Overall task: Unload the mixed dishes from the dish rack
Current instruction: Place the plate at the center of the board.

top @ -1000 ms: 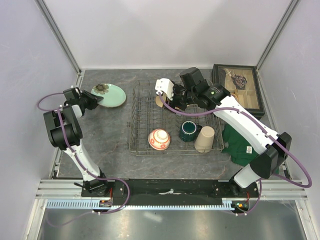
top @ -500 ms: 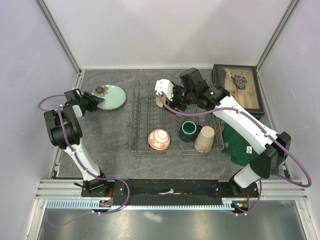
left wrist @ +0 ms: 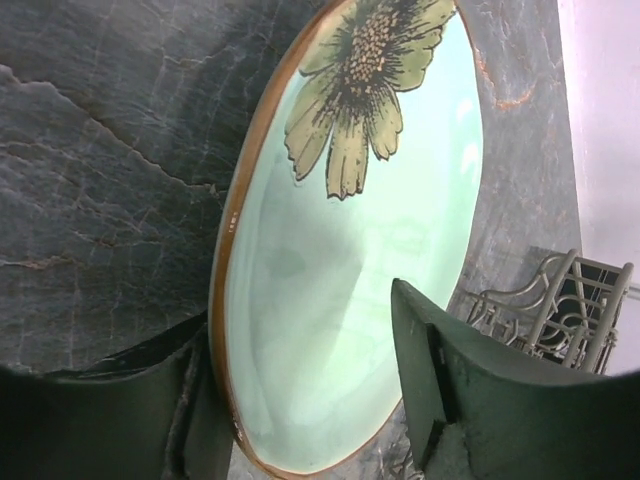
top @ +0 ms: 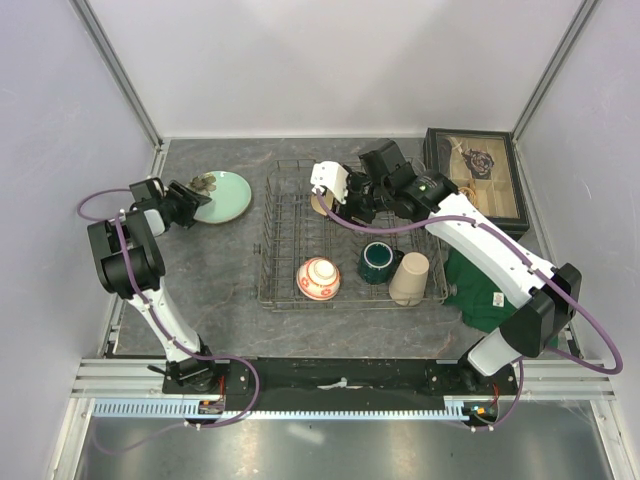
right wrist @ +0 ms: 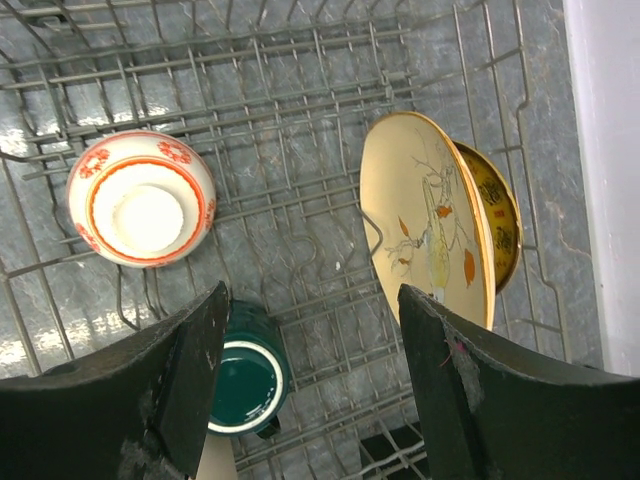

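Observation:
The pale green plate (top: 224, 191) (left wrist: 350, 250), painted with a flower, lies flat on the table at the back left. My left gripper (top: 196, 199) (left wrist: 310, 400) is open, its jaws straddling the plate's near rim. The dish rack (top: 285, 232) (right wrist: 300, 150) holds a red-and-white bowl (top: 318, 278) (right wrist: 140, 198), a dark green mug (top: 377, 262) (right wrist: 243, 378) and a beige tumbler (top: 409, 277). A cream leaf-patterned plate (right wrist: 425, 230) stands upright in front of a gold-brown dish (right wrist: 497, 225). My right gripper (top: 337, 207) (right wrist: 310, 390) hovers open over the rack's back, empty.
A dark glass-lidded box (top: 478, 185) stands at the back right. A green folded cloth (top: 482, 292) lies right of the rack. White walls and metal frame posts enclose the table on three sides.
My left gripper's jaws have spread apart around the pale green plate's rim, letting go of it. The right arm has barely shifted above the rack.

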